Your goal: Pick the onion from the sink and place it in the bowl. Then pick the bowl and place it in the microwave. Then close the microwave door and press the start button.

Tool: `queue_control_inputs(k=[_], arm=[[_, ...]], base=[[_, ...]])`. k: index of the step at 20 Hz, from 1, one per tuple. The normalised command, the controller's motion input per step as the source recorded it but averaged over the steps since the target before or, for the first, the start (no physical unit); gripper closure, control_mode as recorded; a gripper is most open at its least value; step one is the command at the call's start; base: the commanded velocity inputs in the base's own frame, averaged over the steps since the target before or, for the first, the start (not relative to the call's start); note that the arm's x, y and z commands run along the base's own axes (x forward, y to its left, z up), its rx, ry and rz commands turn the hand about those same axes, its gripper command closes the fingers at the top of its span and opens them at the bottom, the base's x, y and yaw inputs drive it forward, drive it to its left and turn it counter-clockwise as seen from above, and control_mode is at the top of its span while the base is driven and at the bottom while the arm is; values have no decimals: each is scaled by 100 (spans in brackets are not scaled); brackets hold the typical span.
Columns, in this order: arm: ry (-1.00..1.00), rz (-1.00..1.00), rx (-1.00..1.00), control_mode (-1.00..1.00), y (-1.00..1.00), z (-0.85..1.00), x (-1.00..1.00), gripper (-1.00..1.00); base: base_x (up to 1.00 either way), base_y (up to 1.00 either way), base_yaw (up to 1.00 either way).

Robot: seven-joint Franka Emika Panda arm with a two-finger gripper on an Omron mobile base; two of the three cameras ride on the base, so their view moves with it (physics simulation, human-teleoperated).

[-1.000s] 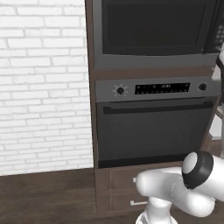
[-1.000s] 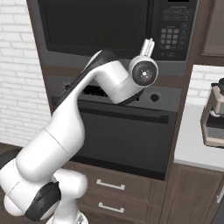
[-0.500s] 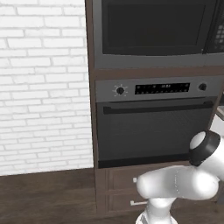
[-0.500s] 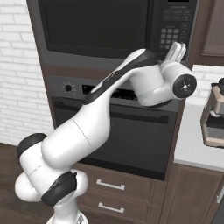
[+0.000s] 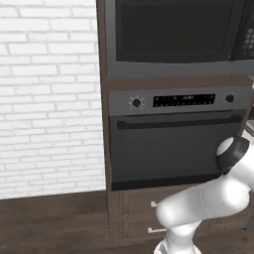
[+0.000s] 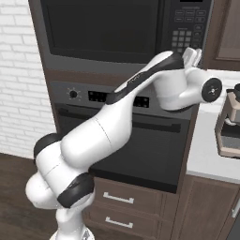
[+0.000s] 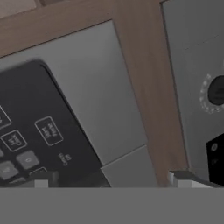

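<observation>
Microwave door [image 5: 176,32] shut, upper centre of left base frame; wall oven [image 5: 173,144] below it. In right base frame, microwave [image 6: 117,28] top centre, keypad [image 6: 187,26] upper right, pincer [image 6: 193,55] just beneath keypad, jaws spread wide, holding nothing. Hand frame: start-side buttons [image 7: 49,130] lower left, oven knob [image 7: 216,91] right edge. Judged step: press start. Better with jaws closed, 1 fingertip square on button. Tight at cabinet edge; coffee machine [image 6: 229,124] on desk [image 6: 206,154] right, open room left.
</observation>
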Motion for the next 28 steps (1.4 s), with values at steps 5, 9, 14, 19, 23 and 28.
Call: queue_control_inputs(k=[5, 9, 14, 19, 23, 28], arm=[[0, 7, 5, -100, -7, 0, 28, -100], [0, 6, 5, -100, -18, -6, 25, -100], [0, 5, 5, -100, -20, -4, 26, -100], [0, 5, 5, -100, -8, -7, 35, -100], [0, 6, 4, -100, 0, -23, 20, -100], [-3, 7, 0, -100, 60, -55, -60, -100]], base=[[0, 0, 0], [0, 0, 0], [0, 0, 0], [0, 0, 0], [0, 0, 0], [0, 0, 0]])
